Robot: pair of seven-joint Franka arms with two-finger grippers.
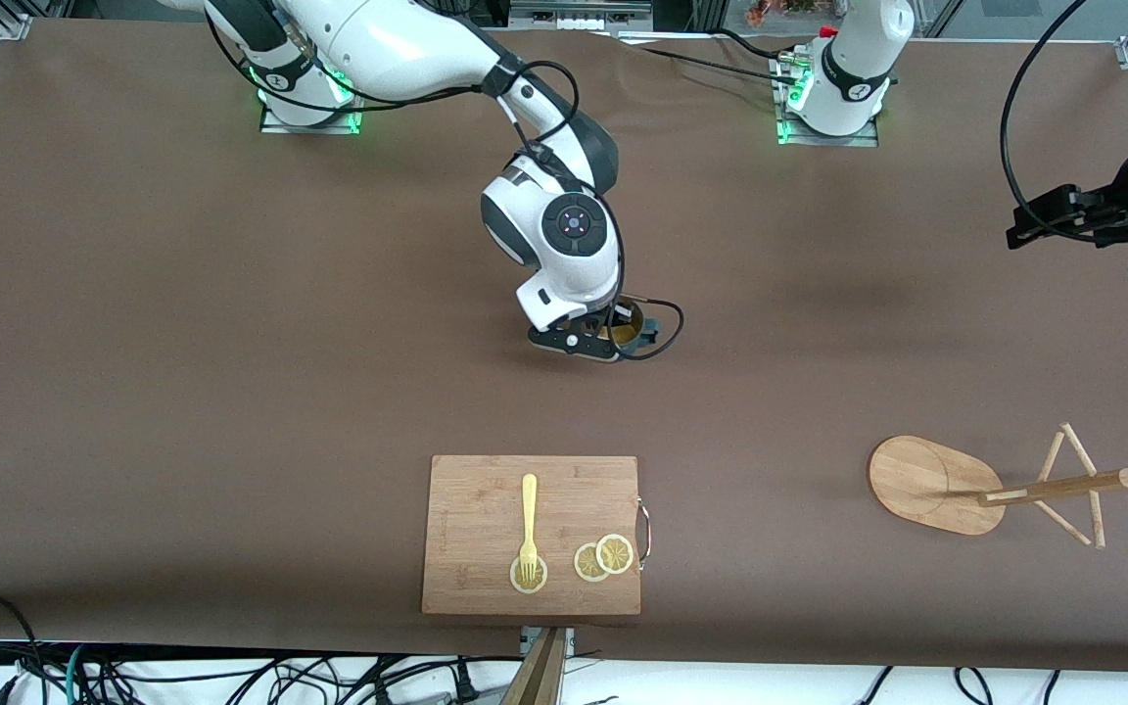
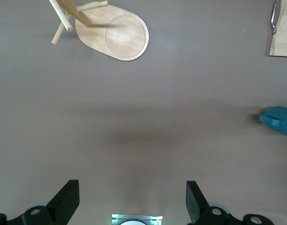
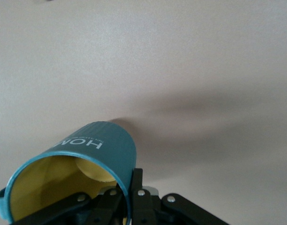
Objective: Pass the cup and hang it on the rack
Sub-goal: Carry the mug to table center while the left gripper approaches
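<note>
The right gripper (image 3: 129, 199) pinches only the cup's (image 3: 94, 152) rim – it could swivel or slip at handover (the left gripper (image 2: 132, 201) waits spread apart).

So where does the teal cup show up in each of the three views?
Front view: the cup is mid-table under the right gripper, shut on its rim.
Left wrist view: its handle and part of its body, at the picture's edge.
Right wrist view: fills the foreground.
Shared landmark: the rack.
</note>
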